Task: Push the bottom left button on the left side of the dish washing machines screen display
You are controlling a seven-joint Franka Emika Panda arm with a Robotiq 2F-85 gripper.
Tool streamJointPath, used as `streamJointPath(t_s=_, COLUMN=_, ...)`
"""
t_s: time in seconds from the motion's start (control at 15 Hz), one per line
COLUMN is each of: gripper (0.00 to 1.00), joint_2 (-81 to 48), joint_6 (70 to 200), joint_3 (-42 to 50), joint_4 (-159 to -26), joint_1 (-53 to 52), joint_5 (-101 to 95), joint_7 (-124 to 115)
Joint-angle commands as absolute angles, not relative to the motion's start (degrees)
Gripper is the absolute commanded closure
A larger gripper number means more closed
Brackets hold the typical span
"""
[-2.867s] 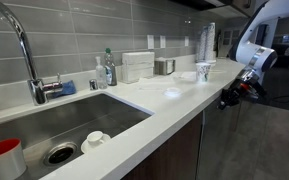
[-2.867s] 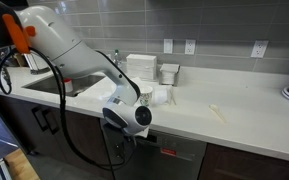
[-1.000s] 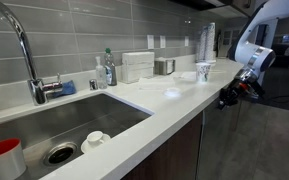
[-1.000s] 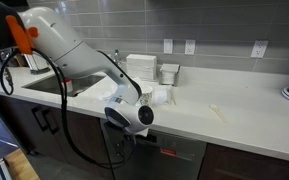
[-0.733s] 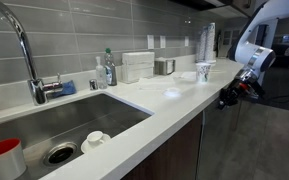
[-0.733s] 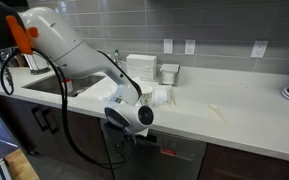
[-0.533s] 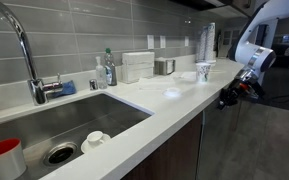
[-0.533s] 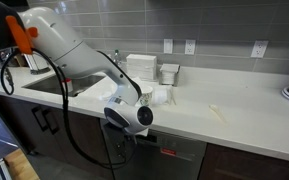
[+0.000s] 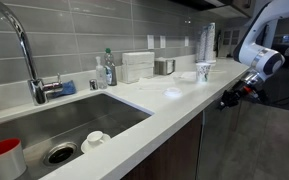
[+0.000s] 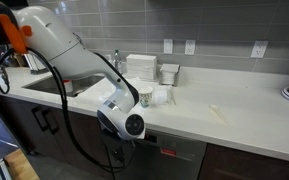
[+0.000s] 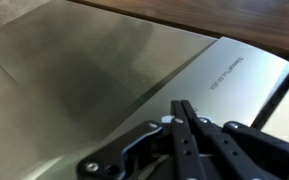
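Dish washing machine [image 11: 84, 85] sits under the white counter [image 10: 234, 108], its grey front filling my wrist view. Gripper [image 11: 181, 108] fingers are pressed together, tip near the panel's top strip; I can't tell if it touches. The arm [image 10: 124, 122] blocks the panel in an exterior view. Sink [image 9: 44, 125] has 1 red cup [image 9: 1, 157] inside.

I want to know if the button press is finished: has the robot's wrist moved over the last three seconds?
Yes. In an exterior view the wrist has dropped slightly and shifted left, judged against the white box standing on the countertop.
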State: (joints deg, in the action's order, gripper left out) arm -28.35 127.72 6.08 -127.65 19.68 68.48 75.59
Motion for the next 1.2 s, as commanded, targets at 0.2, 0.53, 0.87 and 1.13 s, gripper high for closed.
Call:
streamJointPath(t_s=0.2, gripper=0.96, joint_2=-26.80, joint_6=131.33, joint_3=9.48, joint_4=-127.83, joint_1=15.74, joint_5=65.54, joint_7=73.01)
streamJointPath(t_s=0.53, gripper=0.96, joint_2=-22.14, joint_6=132.83, joint_3=13.23, joint_4=-128.24, joint_1=14.45, joint_5=48.08, joint_7=61.15)
streamJointPath(t_s=0.87, gripper=0.85, joint_2=-14.98, joint_6=131.52, joint_3=14.48, joint_4=-130.27, joint_1=15.97, joint_5=31.80, joint_7=51.11)
streamJointPath(t_s=1.13, gripper=0.56, joint_2=-7.99, joint_6=132.01, joint_3=15.05, joint_4=-132.94, joint_1=17.18, joint_5=22.41, joint_7=44.08)
